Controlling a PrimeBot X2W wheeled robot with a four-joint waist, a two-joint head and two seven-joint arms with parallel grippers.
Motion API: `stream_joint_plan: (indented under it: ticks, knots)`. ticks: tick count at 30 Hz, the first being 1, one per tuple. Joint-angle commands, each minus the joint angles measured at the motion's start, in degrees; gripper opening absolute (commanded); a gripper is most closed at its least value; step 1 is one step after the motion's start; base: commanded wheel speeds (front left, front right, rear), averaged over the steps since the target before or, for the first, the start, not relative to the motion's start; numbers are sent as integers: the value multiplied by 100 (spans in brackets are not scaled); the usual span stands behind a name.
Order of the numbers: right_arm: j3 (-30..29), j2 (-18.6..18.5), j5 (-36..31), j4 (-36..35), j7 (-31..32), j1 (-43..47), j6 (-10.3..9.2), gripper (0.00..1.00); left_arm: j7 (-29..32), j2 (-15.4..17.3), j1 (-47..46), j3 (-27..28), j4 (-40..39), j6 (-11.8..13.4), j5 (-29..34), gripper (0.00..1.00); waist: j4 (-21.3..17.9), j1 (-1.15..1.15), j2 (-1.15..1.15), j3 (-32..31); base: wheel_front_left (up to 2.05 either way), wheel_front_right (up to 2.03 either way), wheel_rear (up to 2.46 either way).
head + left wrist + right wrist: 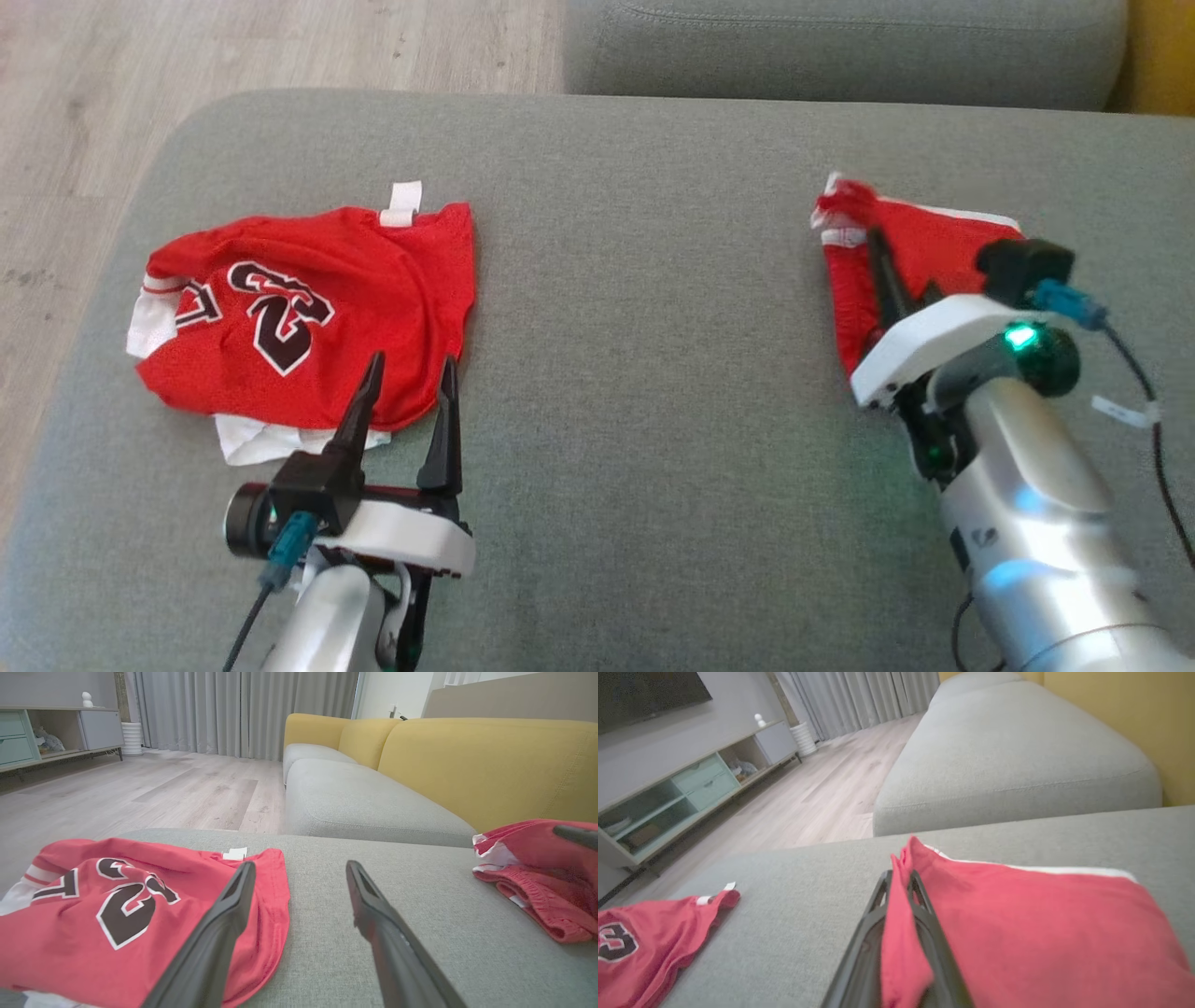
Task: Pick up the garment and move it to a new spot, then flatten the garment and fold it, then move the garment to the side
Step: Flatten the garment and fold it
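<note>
**Operator:** Grey seat cushion [653, 392], with wooden floor [280, 47] beyond its left edge, carries all items. Where is the garment?

**Technician:** Red shorts [934, 243] lie folded at the right side of the cushion. They are well apart from a red number jersey [392, 308] at the left side. Judged from the grip, the shorts are the item being handled.

**Operator:** State of each hand?

**Technician:** Right hand [900, 876] is closed on a fold of the shorts. Cloth rises between its two fingers, and the rest drapes to the right of them onto the cushion. Left hand [413, 359] is open and holds nothing. Its fingertips stand over the near hem of the jersey.

**Operator:** Failure modes from here?

**Technician:** Four, by judgement.
1. The grip takes a thin fold near an edge. The cloth may slip out during a lift, and the shorts would fall in a heap.
2. A single pinch point lets the cloth hang bunched. It may land creased, which makes flattening harder.
3. The open left hand is close over the jersey. Any descent could snag the hem and drag the wrong item.
4. A release near the cushion edge risks a fall to the floor. Keep the carry path over the cushion.
</note>
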Motion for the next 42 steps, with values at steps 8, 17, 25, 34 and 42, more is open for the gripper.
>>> stream_joint_plan:
  ticks: [8, 17, 25, 34, 42]
  knots:
    - [987, 105, -311, 670, -207, -25, -11, 44, -47, 26, -60, 151, -140, 40, -4, 100, -57, 0, 0, 37, 0, 0, 0]
    - [554, 123, -703, 750, -932, -18, -11, 100, -47, 39, -104, 205, -249, 33, 2, 100, -459, 0, 0, -87, 0, 0, 0]
    - [-689, 133, -1421, -1093, -943, 1058, -11, 100, -47, 35, -12, 225, -372, 25, 7, 100, -828, 0, 0, -246, 0, 0, 0]
    - [-919, 141, -1447, -2291, -944, 2064, -11, 100, -47, 28, 94, 170, -484, 33, 1, 100, -973, 0, 0, -125, 0, 0, 0]
    - [-932, 142, -1658, -2245, -938, 1541, -11, 0, -47, 26, -126, 72, -524, -7, 11, 100, -763, 0, 0, 393, 0, 0, 0]
